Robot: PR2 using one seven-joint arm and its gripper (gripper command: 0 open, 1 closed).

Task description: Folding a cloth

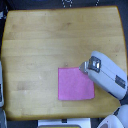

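Pink-magenta against pale wood: the cloth lies flat and unfolded on the worktop, toward the near edge and nearer the exterior view's right side than its left. It reads as a single square layer, with no crease or doubled edge that I can make out. My arm comes in from the near right corner, and the claw sits right at the cloth's far right corner. I cannot tell from this blurred view whether its fingers are parted or closed, nor whether they have any fabric pinched between them.

I judge this to be the very start of the fold: taking hold of a corner. Next I would need a firm pinch on that corner alone, then a lift just clear of the wood and a carry across toward the opposite side, keeping the rest of the cloth from dragging.
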